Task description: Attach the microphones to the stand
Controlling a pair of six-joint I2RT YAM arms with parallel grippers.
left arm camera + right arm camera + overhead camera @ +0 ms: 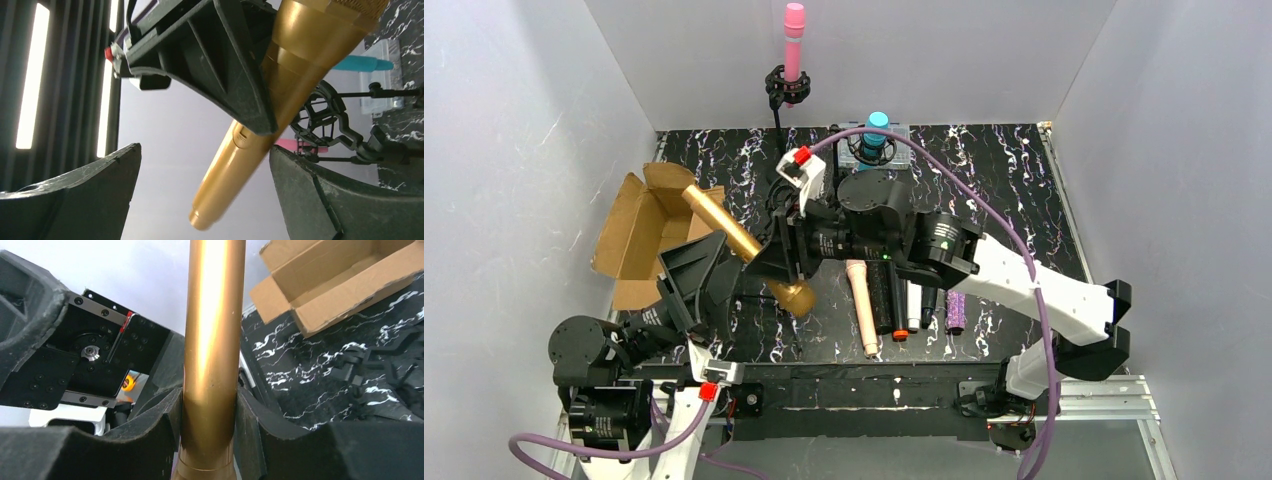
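Observation:
My right gripper (769,262) is shut on the gold microphone (742,243) near its head and holds it tilted above the table, handle end up towards the left. In the right wrist view its fingers (160,440) clamp the gold shaft (212,340). My left gripper (699,275) is open just left of it. In the left wrist view the gold handle (240,150) hangs between its spread fingers (340,200), apart from both. An empty black stand clip (325,122) shows behind. A pink microphone (794,40) and a teal one (876,133) stand in clips at the back.
An open cardboard box (639,235) lies at the left. A peach microphone (862,305), a black one, a white one and a purple glitter one (954,312) lie side by side under my right arm. Grey walls close in the sides.

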